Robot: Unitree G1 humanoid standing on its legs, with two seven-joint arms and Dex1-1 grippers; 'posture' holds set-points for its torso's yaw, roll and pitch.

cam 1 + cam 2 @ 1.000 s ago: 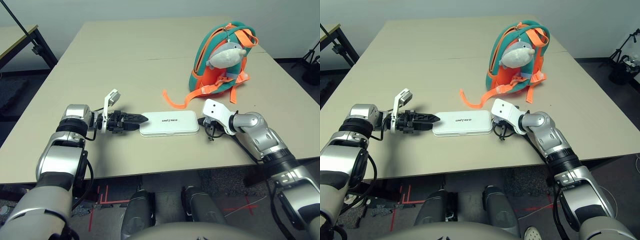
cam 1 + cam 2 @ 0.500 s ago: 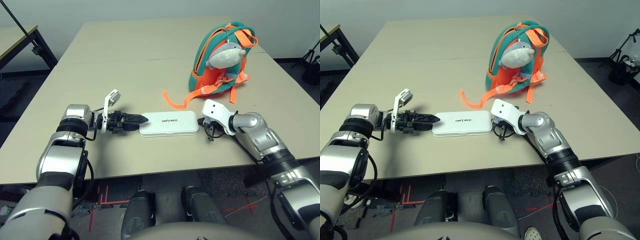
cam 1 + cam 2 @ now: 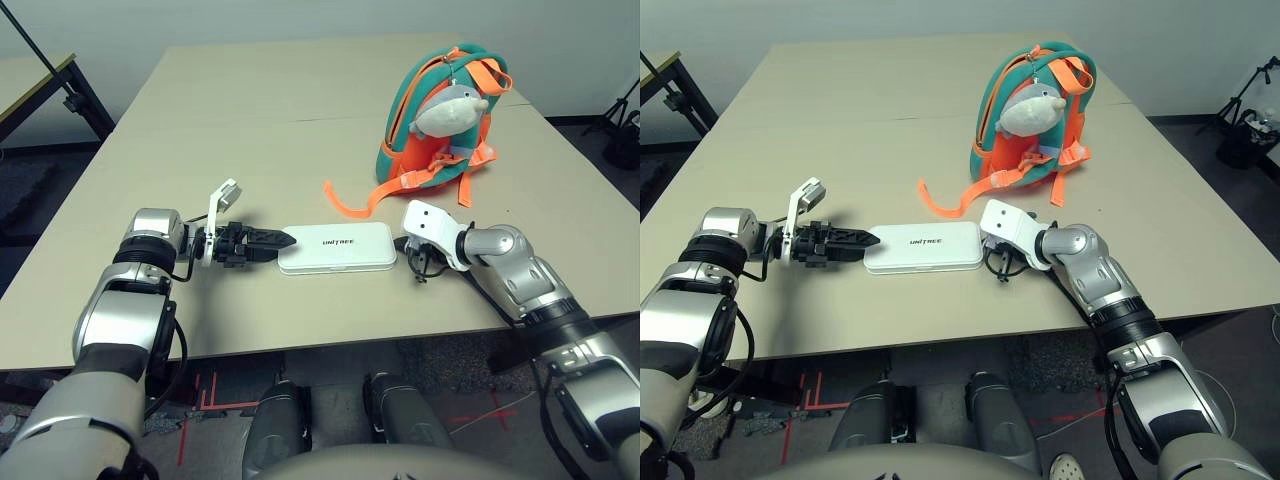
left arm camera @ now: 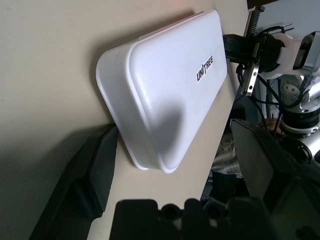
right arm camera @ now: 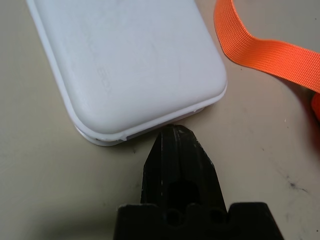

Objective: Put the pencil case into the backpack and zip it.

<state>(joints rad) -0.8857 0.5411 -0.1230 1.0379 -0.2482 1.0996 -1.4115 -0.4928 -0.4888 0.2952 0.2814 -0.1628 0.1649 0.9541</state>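
The pencil case (image 3: 338, 247) lies flat between the spread left jaws and the clenched right jaws.

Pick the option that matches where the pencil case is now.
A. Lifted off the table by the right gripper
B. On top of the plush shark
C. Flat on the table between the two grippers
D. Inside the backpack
C: the pencil case lies flat on the table, with the left gripper at one end, the right gripper at the other.
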